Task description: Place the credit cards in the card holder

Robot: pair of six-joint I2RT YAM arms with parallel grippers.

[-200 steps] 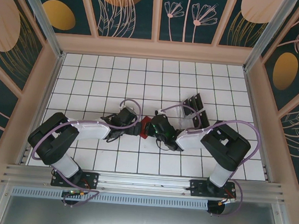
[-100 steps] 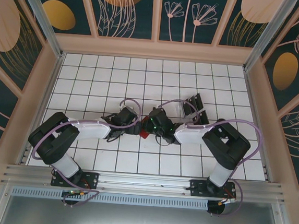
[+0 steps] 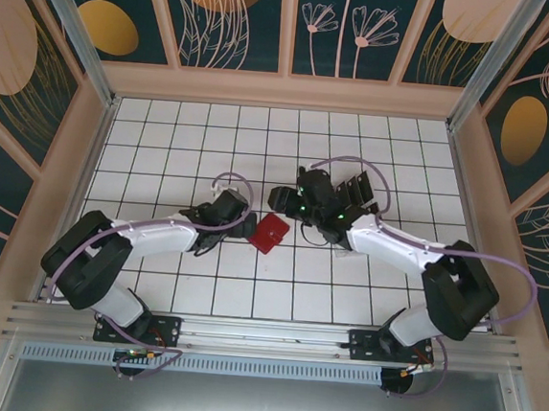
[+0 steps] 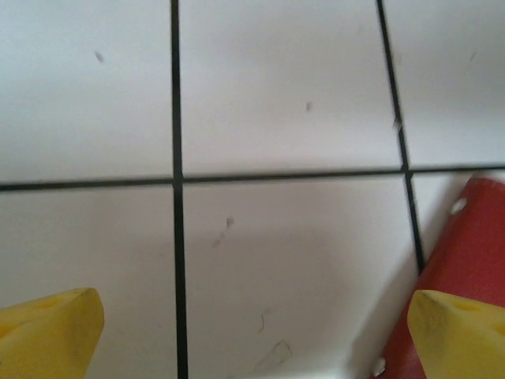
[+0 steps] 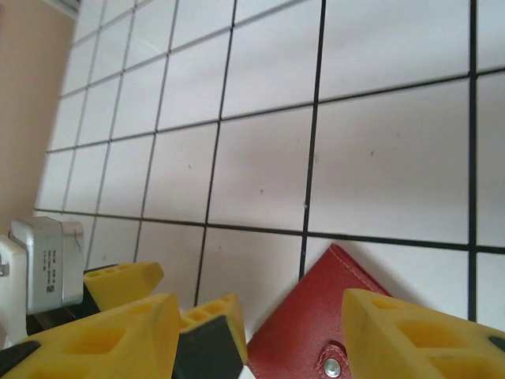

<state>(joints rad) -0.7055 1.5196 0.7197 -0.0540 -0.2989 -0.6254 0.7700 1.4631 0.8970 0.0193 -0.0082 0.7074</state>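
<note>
The red card holder [image 3: 271, 233] lies flat on the white tiles between the two arms, with a metal snap showing on it in the right wrist view [image 5: 339, 316]. My right gripper [image 3: 284, 203] hovers just behind it, open with nothing between its fingers [image 5: 260, 347]. At the holder's left edge sits my left gripper [image 3: 242, 224], wide open and empty [image 4: 252, 339], and the red corner [image 4: 465, 237] lies by its right fingertip. Dark credit cards [image 3: 360, 187] stand behind the right arm, which partly covers them.
A clear slotted rack [image 3: 370, 214] holds the cards at mid right. Pink frame walls [image 3: 469, 184] close in the tiled floor on three sides. The left gripper's yellow fingers [image 5: 122, 283] show close to my right one.
My right gripper has opened, let go and drawn back and up from the card holder. The holder, earlier covered by it, now lies in plain sight. The left gripper stayed open.
</note>
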